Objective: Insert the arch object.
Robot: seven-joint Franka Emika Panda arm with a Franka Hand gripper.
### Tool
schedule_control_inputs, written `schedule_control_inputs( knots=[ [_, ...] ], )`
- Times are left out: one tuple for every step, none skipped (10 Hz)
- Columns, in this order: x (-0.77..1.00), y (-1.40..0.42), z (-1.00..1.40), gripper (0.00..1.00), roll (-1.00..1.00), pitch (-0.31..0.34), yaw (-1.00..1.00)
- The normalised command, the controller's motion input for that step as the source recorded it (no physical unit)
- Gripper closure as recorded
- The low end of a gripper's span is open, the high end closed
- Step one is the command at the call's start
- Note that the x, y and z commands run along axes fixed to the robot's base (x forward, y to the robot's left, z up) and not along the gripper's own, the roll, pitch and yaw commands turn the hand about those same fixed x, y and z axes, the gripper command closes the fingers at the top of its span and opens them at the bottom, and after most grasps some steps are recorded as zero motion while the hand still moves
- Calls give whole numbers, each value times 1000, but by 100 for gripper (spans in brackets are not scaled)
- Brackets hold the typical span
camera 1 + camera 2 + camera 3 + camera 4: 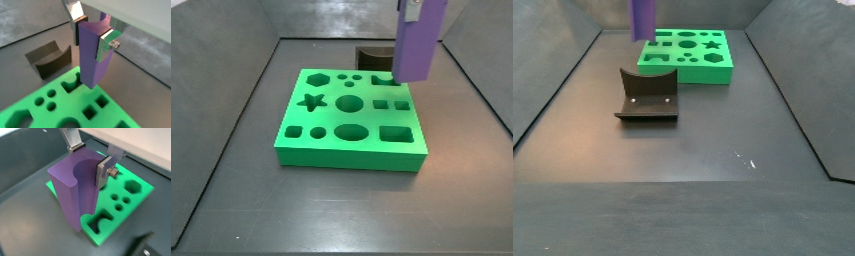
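Gripper clamped on the purple bar above the green board

The gripper (92,31) holds a tall purple bar (93,54) upright between its silver fingers (107,44), the bar's lower end at the edge of the green board (73,107) with its shaped holes. In a side view the fixture (648,96) stands on the dark floor (714,150) in front of the board. The arch object cannot be made out apart from the held bar.

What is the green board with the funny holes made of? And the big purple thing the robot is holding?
The green board looks like matte plastic, maybe printed: even colour, crisp hole edges, no shine. The purple bar, clamped in the gripper, looks like similar smooth matte plastic. The gripper's fingers look like brushed metal: silver and slightly glinting.
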Motion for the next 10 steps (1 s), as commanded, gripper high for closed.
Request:
schedule_control_inputs(
  knots=[
    [-206,600,-134,100,74,233,-263],
    [-203,429,-103,100,56,257,-420],
    [-3,180,-134,100,57,179,-709],
    [-66,0,-123,100,14,90,-269],
    [-171,0,-54,100,0,0,-226],
    [-114,0,-174,100,0,37,-171],
    [0,-143,-257,100,-39,0,-34],
    [-23,-117,-57,100,-176,0,126],
    [-40,-20,-20,100,-83,0,103],
    [-140,137,-151,100,-77,0,26]
  ],
)
